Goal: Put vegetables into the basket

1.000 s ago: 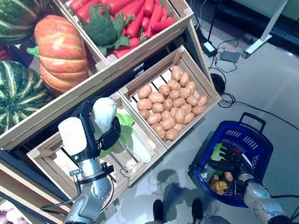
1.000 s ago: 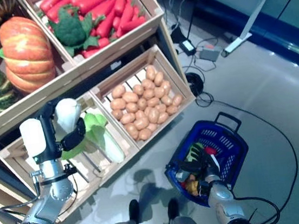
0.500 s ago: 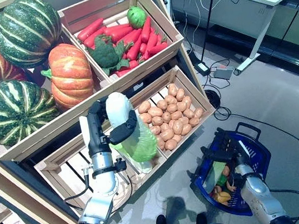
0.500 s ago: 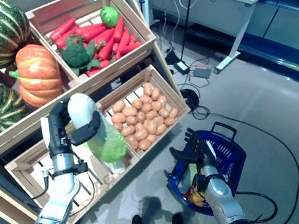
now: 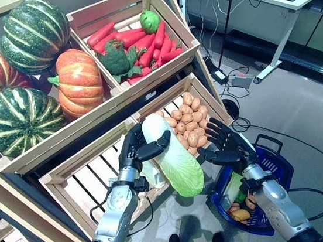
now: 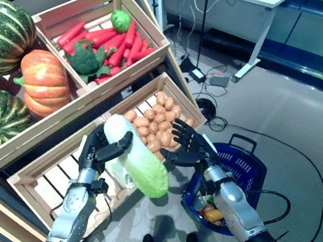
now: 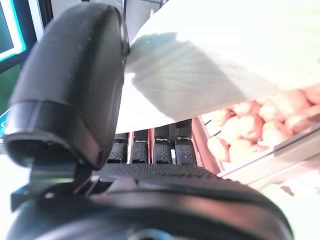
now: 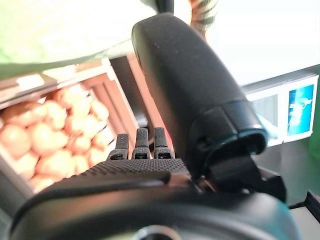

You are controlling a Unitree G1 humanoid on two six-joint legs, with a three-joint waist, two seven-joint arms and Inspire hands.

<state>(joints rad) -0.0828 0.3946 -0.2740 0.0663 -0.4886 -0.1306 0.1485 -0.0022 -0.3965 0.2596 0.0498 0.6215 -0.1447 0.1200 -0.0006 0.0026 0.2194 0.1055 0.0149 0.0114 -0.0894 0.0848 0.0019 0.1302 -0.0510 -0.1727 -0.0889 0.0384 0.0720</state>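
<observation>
My left hand [image 5: 137,152] is shut on a pale green and white cabbage [image 5: 175,159], held in the air in front of the lower crates with its leafy end hanging down. The cabbage [image 7: 215,65] fills the left wrist view past the thumb. My right hand [image 5: 226,146] is open, fingers spread, just right of the cabbage and apart from it, above the blue basket [image 5: 275,165]. The basket stands on the floor at the lower right with several vegetables [image 5: 238,212] inside.
A wooden stand holds crates: striped and orange pumpkins [image 5: 32,78] at the upper left, carrots and broccoli [image 5: 134,41] beside them, potatoes [image 5: 192,123] in the lower right crate, and a slatted crate [image 5: 86,183] at the lower left. A desk leg [image 5: 274,54] and cables lie behind.
My left hand has carried the cabbage up and right, out of the slatted crate toward the basket. My right hand has risen from the basket and spread open beside the cabbage.
</observation>
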